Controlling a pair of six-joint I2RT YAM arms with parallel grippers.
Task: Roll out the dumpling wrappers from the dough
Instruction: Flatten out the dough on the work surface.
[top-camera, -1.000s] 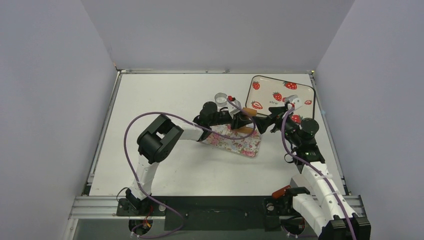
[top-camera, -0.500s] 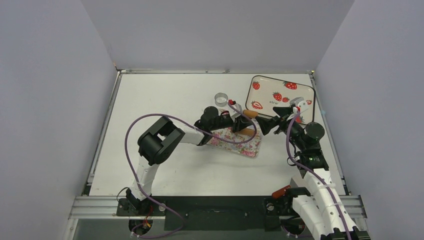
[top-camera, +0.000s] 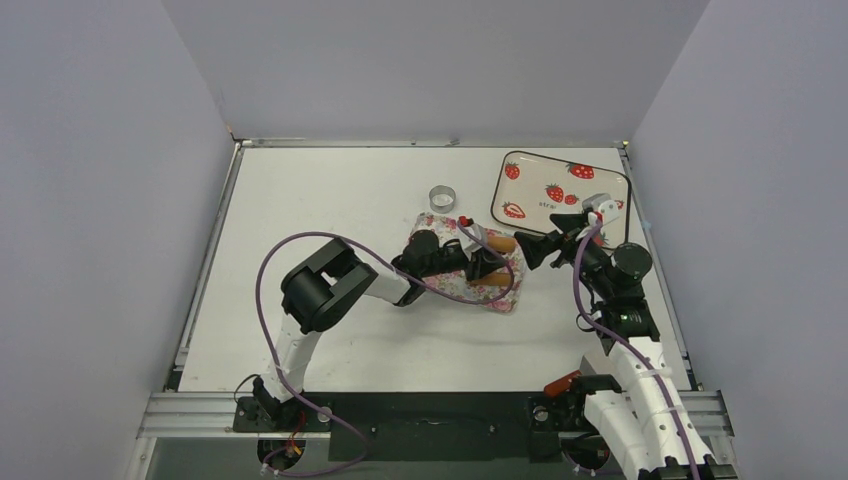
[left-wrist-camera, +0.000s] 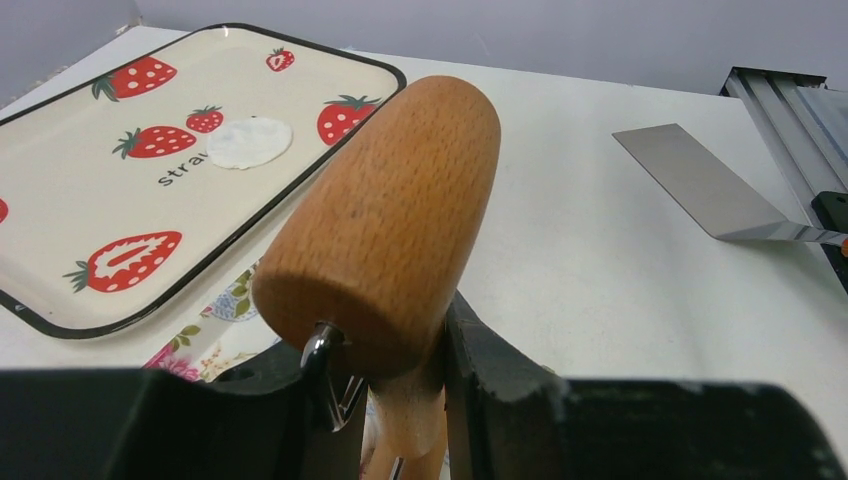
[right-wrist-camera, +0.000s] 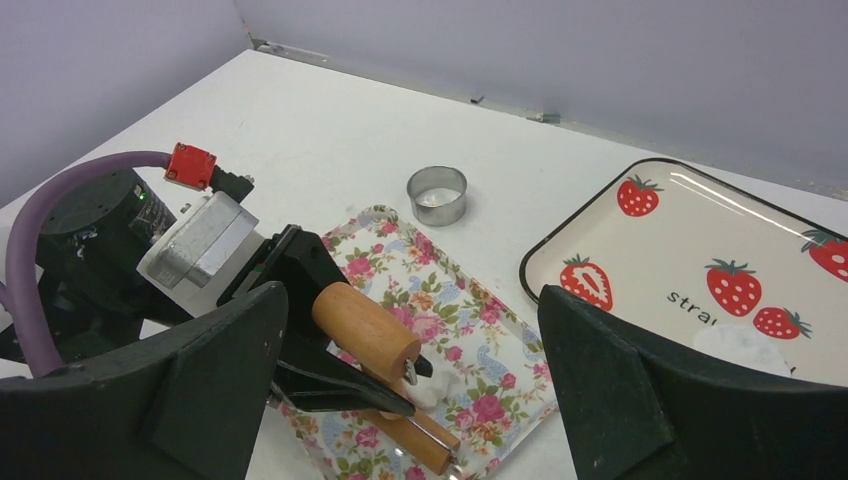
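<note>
My left gripper (top-camera: 486, 264) (left-wrist-camera: 397, 372) is shut on the thin handle of the brown wooden roller (left-wrist-camera: 385, 225) (right-wrist-camera: 365, 330), low over the floral tray (top-camera: 448, 283) (right-wrist-camera: 440, 300). A small white lump of dough (right-wrist-camera: 433, 392) lies on that tray, right under the roller beside the left fingers. One flat round dumpling wrapper (left-wrist-camera: 250, 142) (right-wrist-camera: 742, 348) rests on the strawberry tray (top-camera: 520, 187) (left-wrist-camera: 60, 210). My right gripper (top-camera: 538, 248) (right-wrist-camera: 408, 300) hangs open just right of the floral tray, facing the roller, with nothing between its fingers.
A silver metal ring (top-camera: 442, 197) (right-wrist-camera: 437, 194) stands on the table behind the floral tray. A shiny spatula blade (left-wrist-camera: 700, 185) lies flat on the table to the right. Grey walls close in the table on three sides.
My left gripper has drawn the roller back toward the near side over the floral tray. The right arm pulled back slightly to the right, then stayed still with its jaws open.
</note>
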